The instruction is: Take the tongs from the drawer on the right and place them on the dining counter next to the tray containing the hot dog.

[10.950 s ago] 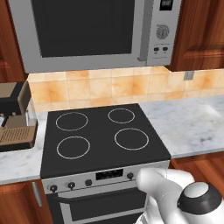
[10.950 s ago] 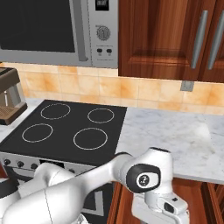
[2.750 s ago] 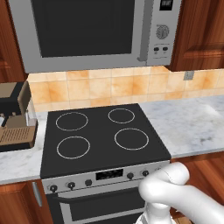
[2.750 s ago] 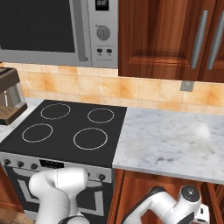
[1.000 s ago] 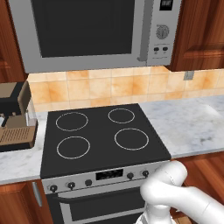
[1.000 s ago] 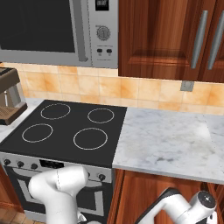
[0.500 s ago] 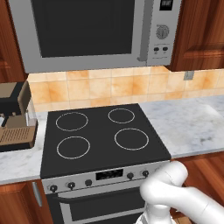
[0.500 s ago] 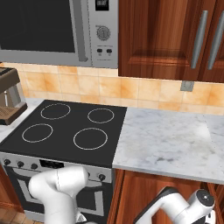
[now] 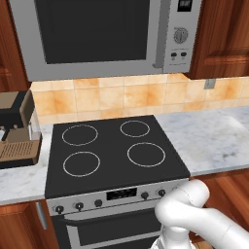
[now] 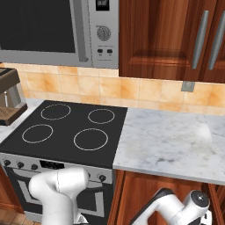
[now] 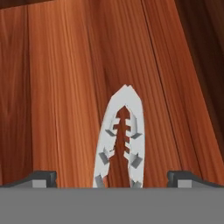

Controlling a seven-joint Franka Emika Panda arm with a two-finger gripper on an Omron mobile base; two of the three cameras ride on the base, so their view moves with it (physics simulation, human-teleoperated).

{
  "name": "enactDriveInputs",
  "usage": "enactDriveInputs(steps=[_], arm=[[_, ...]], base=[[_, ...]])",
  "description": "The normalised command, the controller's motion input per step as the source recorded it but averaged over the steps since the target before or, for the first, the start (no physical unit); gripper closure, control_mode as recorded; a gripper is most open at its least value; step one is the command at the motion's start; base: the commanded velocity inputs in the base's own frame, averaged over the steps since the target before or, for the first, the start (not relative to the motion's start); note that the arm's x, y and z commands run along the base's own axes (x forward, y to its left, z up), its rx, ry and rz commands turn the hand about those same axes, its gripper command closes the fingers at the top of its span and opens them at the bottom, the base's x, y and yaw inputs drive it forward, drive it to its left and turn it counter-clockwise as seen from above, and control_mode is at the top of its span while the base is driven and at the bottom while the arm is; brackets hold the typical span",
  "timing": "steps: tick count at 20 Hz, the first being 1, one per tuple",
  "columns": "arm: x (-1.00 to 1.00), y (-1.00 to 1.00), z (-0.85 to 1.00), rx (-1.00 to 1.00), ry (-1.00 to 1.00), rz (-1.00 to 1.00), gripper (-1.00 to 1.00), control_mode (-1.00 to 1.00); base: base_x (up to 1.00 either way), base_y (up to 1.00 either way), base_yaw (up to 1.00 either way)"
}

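Between the earlier frames and this one, we saw the arm's white links sink lower at the bottom of the right base view, while the kitchen itself kept its place in each picture. In the hand view, the gripper point(image 11: 112, 179) stood with its two dark finger tips point(image 11: 41, 177) far apart at the left and right of the bottom edge, so we read it as spread wide and holding nothing. Between those tips lay the tongs point(image 11: 119, 142), silver-grey, their two toothed arms meeting in a rounded point toward the top of that view. They rested on a reddish-brown wood surface point(image 11: 65, 87) with lengthwise grain; we could not tell from this view whether that surface was the drawer floor. The tips did not touch the tongs. In the left base view, the white arm point(image 9: 187, 214) rose from the lower right in front of the black stove point(image 9: 114, 151), whose four ringed burners faced up. A microwave point(image 9: 97, 34) hung above the stove, and a coffee machine point(image 9: 17, 131) stood on the marble worktop point(image 9: 214, 138) to the stove's left. In the right base view, the worktop point(image 10: 169, 143) extended right of the stove point(image 10: 66, 127), beneath dark wood cabinets point(image 10: 167, 39), and the arm's links point(image 10: 59, 186) bent low toward the lower right corner.
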Motion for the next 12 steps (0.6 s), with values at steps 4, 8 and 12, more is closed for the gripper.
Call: enactDriveInputs(steps=[4, 8, 12], arm=[[0.00, 0.00, 0.00, 0.00, 0.00, 0.00, -1.00, -1.00], [0.01, -0.04, -0.08, 0.00, 0.00, 0.00, -1.00, -1.00], [0.00, 0.00, -0.08, 0.00, 0.00, 0.00, -1.00, -1.00]], base=[[0.00, 0.00, 0.00], [0.00, 0.00, 0.00], [0.00, 0.00, 0.00]])
